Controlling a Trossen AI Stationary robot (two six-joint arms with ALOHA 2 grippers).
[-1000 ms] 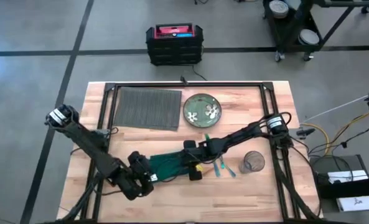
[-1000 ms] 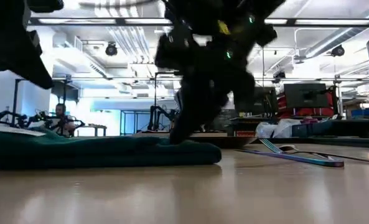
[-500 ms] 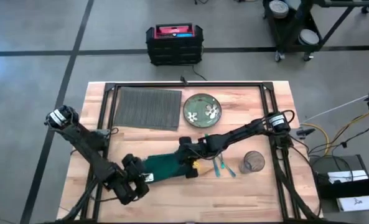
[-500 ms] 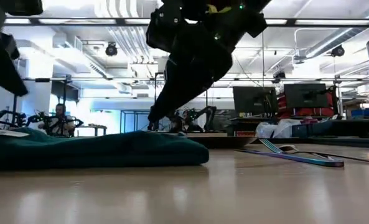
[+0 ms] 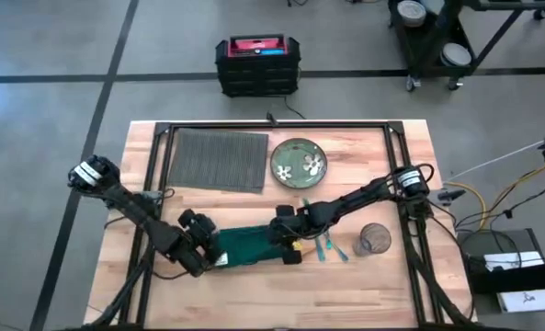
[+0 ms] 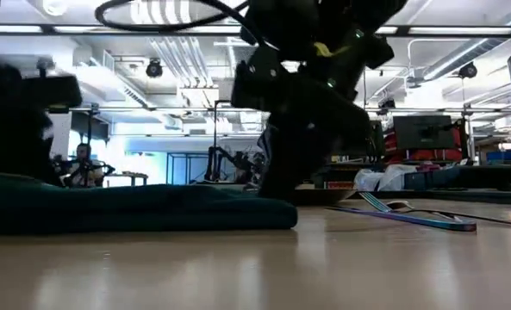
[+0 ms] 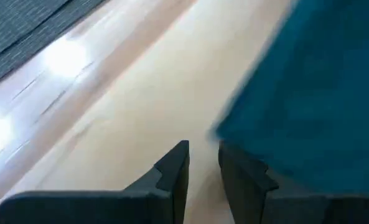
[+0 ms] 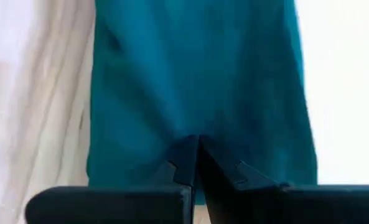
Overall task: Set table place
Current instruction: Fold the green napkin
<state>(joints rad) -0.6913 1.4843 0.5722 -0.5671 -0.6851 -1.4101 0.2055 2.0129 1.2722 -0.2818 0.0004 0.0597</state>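
**Both grippers at the green napkin, placemat lying bare at the counter's far side**

Placemat (image 5: 218, 160): dark grey, ribbed, rectangular, woven look. Lies flat at the far left part of the counter (image 5: 254, 285), long edge along the black frame rail. Nothing rests on it. One corner of it shows in the left wrist view (image 7: 22, 25).

Counter: light-wood butcher-block, jointed planks.

Plate (image 5: 298, 162): one, round, green with pale flower marks, just beside the placemat's right edge, not touching it as far as the high view shows.

Napkin (image 5: 244, 245): one, dark green cloth, stretched in a long band across the counter's middle, nearer the front than the placemat and apart from it. From the low view it lies as a low folded ridge (image 6: 143, 209).

Left gripper (image 5: 201, 246): at the napkin's left end. Jaws nearly together with a narrow gap, nothing between them in its wrist view (image 7: 203, 168); cloth edge just beside them.

Right gripper (image 5: 286, 236): at the napkin's right end. Jaws pressed together on the cloth (image 8: 193, 158).

Cutlery (image 5: 325, 245): teal-handled pieces right of the napkin; exact count cannot be told, at least two.

Glass (image 5: 374, 239): one, clear, right of the cutlery.

Case (image 5: 257, 64): one, black with red lid, on the floor beyond the counter.
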